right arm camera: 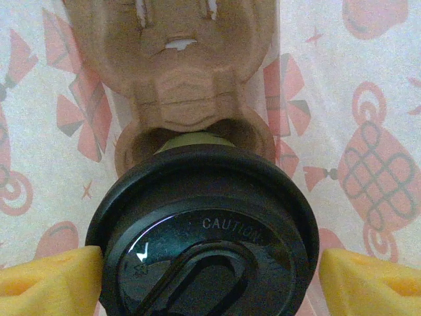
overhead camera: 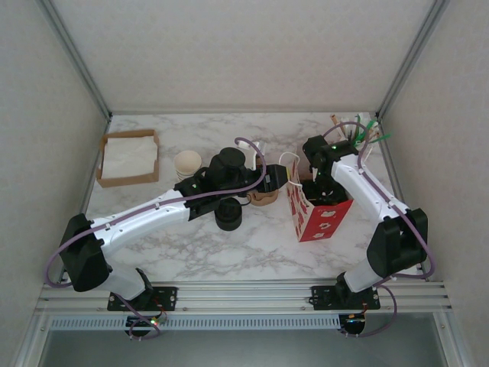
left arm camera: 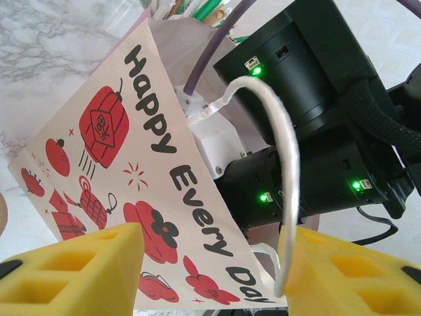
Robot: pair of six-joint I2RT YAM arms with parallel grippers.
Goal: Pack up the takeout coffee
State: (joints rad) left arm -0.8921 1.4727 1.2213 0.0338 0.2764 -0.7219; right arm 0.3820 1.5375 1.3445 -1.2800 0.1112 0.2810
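Currently: Coffee Seated Inside Bag

The takeout coffee (right arm camera: 197, 181) stands in a pulp carrier (right arm camera: 174, 79) inside the printed paper bag (left arm camera: 118, 151). Right gripper (right arm camera: 210, 276) fingers flank its lid (right arm camera: 227, 227); contact or clearance cannot be determined. Left gripper (left arm camera: 210, 263) fingers stand apart, the white bag handle (left arm camera: 287, 164) lying against one finger.

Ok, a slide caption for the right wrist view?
Inside the printed bag, the lidded takeout coffee sits in a pulp carrier, the right gripper open on either side of it.
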